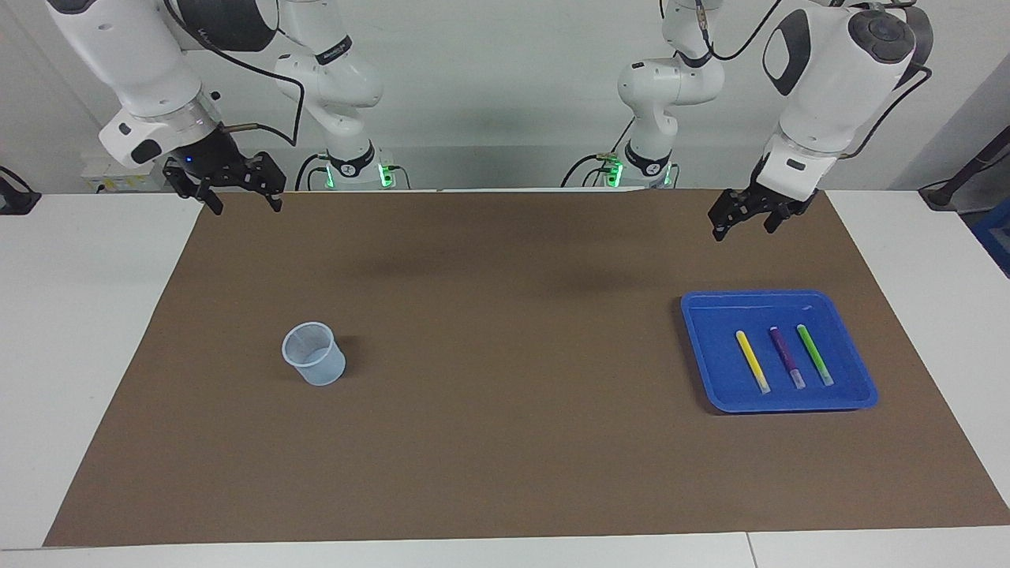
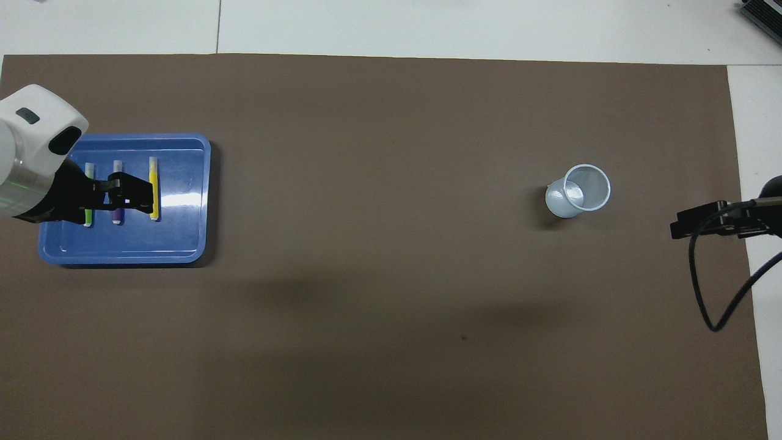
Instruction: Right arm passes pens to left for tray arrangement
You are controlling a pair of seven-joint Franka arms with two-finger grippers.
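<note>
Pens: three side by side in blue tray, left-arm end of desk. Left gripper raised, narrow, empty; right gripper raised, wide, empty.

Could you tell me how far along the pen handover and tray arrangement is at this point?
It looks finished. The yellow pen, purple pen and green pen lie side by side in the blue tray. The cup holds no pens. Nothing is in hand: the right hand and left hand hang raised and empty. Nothing visible remains.

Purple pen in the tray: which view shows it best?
The facing view: the purple pen lies fully visible in the blue tray. In the overhead view the raised left gripper covers its middle, leaving only its ends.
</note>
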